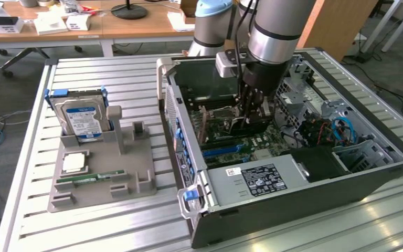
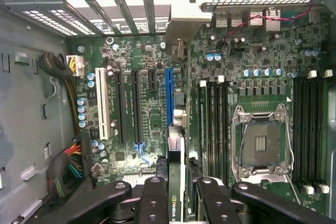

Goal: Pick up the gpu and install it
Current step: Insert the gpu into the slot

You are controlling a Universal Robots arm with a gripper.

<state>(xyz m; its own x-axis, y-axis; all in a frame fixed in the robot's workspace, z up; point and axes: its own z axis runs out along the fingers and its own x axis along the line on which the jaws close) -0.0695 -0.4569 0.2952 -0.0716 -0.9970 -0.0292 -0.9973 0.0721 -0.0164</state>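
The gpu shows edge-on in the wrist view, a thin card with a green-logo strip near the fingers and a silver bracket at its far end. My gripper is shut on it, black fingers on both faces. The card hangs over the motherboard, right alongside the long blue slot; contact with the slot cannot be told. In the exterior view my gripper reaches straight down into the open computer case, above the board near the blue slot.
A grey holder tray at the exterior view's left carries a silver hard drive, a processor chip and a green memory stick. Inside the case are the power supply, the processor socket and cable bundles.
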